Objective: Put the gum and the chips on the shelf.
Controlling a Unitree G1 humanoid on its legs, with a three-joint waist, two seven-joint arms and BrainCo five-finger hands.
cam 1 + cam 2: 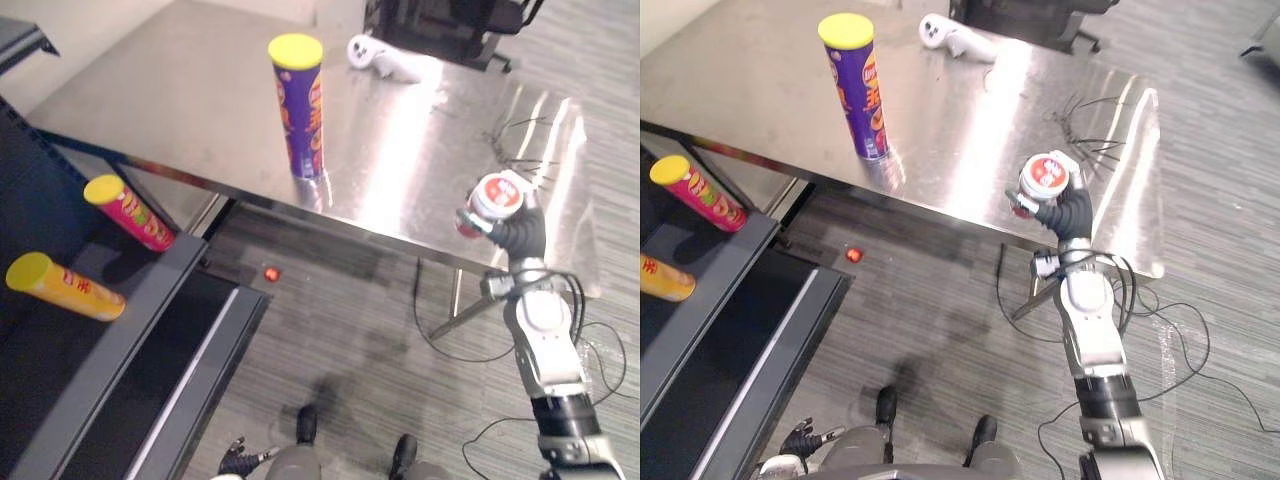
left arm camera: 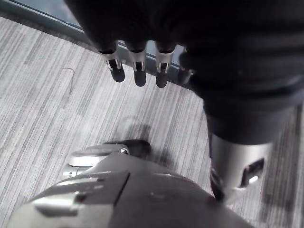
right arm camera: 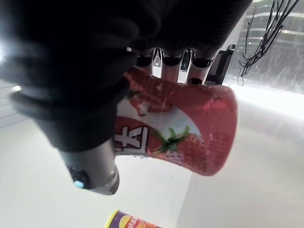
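Observation:
A red gum tub (image 1: 496, 196) with a white lid and strawberry print (image 3: 190, 137) is held in my right hand (image 1: 515, 232), fingers curled round it, just above the front edge of the steel table (image 1: 180, 100). A purple chips can (image 1: 299, 105) with a yellow lid stands upright near the table's middle, well to the left of that hand. The dark shelf (image 1: 150, 310) is at the far left, below table height. My left hand (image 1: 238, 460) hangs low by the floor with relaxed fingers (image 2: 137, 71), holding nothing.
On the shelf stand a pink chips can (image 1: 130, 212) and a yellow one (image 1: 65, 287), both upright. A white controller (image 1: 385, 60) rests at the table's back, thin black wires (image 1: 520, 150) at its right. A small red thing (image 1: 271, 273) lies on the carpet.

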